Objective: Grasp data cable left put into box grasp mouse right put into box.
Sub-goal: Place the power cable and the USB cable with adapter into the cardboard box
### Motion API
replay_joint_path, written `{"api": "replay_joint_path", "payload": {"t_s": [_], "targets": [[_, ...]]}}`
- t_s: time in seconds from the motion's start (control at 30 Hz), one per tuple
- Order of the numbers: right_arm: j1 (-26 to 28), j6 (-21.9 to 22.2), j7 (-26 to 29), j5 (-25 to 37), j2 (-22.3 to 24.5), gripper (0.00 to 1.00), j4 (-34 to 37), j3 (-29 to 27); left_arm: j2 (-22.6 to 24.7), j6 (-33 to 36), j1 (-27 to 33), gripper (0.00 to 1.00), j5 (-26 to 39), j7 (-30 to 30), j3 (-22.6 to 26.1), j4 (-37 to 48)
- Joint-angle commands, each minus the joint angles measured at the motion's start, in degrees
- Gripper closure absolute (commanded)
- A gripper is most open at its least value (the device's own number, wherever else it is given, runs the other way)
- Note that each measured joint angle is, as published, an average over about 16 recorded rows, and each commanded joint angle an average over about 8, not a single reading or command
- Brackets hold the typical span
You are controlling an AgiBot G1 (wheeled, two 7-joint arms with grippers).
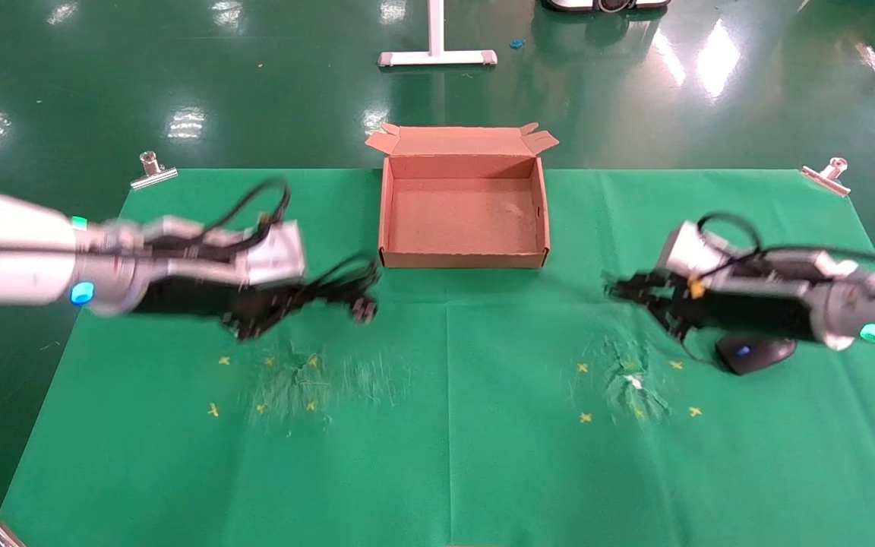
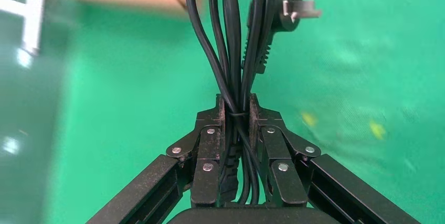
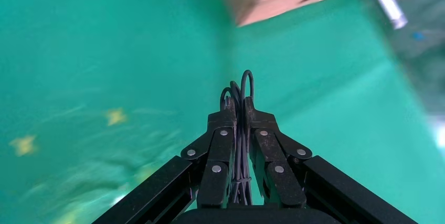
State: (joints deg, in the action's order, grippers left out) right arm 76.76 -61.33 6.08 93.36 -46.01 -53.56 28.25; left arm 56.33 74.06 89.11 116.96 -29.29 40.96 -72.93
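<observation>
My left gripper (image 1: 289, 300) is shut on the coiled black data cable (image 1: 342, 287), left of the box and above the cloth. In the left wrist view the cable (image 2: 231, 45) runs out between the shut fingers (image 2: 220, 114) of my left gripper (image 2: 237, 102), and its pronged plug (image 2: 294, 3) hangs past them. My right gripper (image 1: 614, 289) is shut on the mouse's thin bundled wire (image 3: 242, 85), as the right wrist view shows (image 3: 237, 106). The black mouse (image 1: 755, 354) sits below the right arm; whether it touches the cloth I cannot tell. The open brown cardboard box (image 1: 464, 260) stands empty at the far middle.
A green cloth (image 1: 445, 456) covers the table, with scuffed patches and yellow cross marks (image 1: 213, 410) front left and front right. Metal clips (image 1: 153, 169) (image 1: 829, 173) hold its far corners. A white stand base (image 1: 437, 56) is on the floor beyond.
</observation>
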Motion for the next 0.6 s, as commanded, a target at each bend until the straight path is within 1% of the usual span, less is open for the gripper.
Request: {"api": "replay_joint_path", "payload": {"t_s": [0.03,0.17,0.27,0.37,0.47,0.6], "targets": [[0.92,0.31,0.23,-0.36,0.22,1.0,0.4,-0.56,0.82,0.18,1.75,1.0,-0.61,0.28,-0.46,-0.21],[3.61,0.97,1.3,-0.5,0.98,1.0,0.47,-1.64,7.48,-7.3,3.44,1.0,1.42,5.32,0.08,7.44],[5.44,0.82,2.08,-0.85,1.9,1.0,-0.18,-2.42,13.31,-14.33,4.34,1.0,2.72,10.49,0.7,16.27],[6.75,0.18,2.62,-1.53,3.23,1.0,-1.24,-3.22,18.33,-20.79,5.23,1.0,2.45,15.92,1.38,25.22],[7.47,-0.37,2.92,-1.99,4.6,1.0,-2.25,-3.82,21.31,-25.33,5.74,1.0,-0.03,20.86,2.76,31.17],[7.71,-0.57,2.9,-2.08,5.91,1.0,-2.97,-4.25,22.27,-28.34,5.84,1.0,-6.29,25.2,5.93,34.35]]}}
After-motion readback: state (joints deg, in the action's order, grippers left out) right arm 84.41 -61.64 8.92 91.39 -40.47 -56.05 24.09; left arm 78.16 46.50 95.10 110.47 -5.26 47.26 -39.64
